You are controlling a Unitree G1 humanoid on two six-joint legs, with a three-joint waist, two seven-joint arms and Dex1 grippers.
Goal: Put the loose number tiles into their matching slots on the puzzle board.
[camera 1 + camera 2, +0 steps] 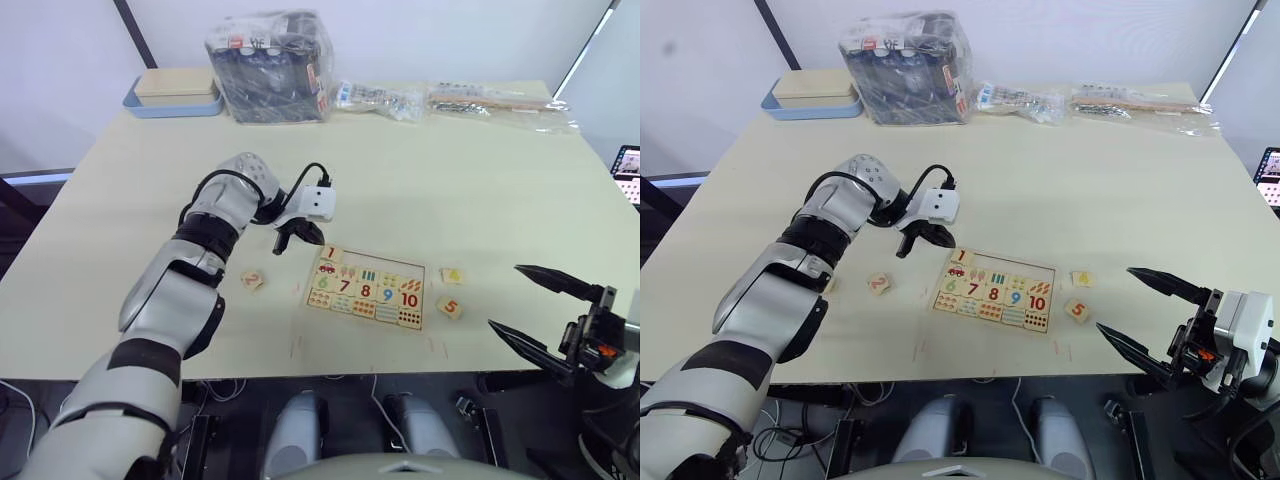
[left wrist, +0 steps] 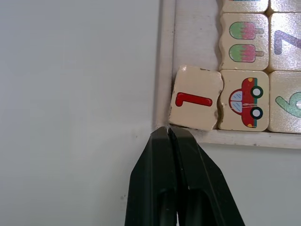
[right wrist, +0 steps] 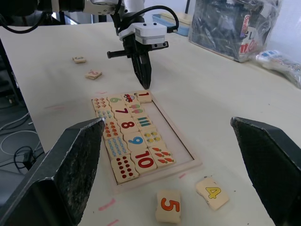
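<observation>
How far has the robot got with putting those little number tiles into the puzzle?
One is in: the 1 tile lies in the corner slot of the puzzle board, slightly crooked. The left gripper is shut and empty right beside it. The right gripper hangs open, holding nothing. Left to do: the 5 tile and 4 tile beside the board, and two more tiles on the table.

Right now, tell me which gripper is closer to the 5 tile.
Right. The right gripper, open, has its fingers over the table, to the right of the 5 tile. The left gripper, shut, is across the puzzle board at its far corner by the 1 tile.
</observation>
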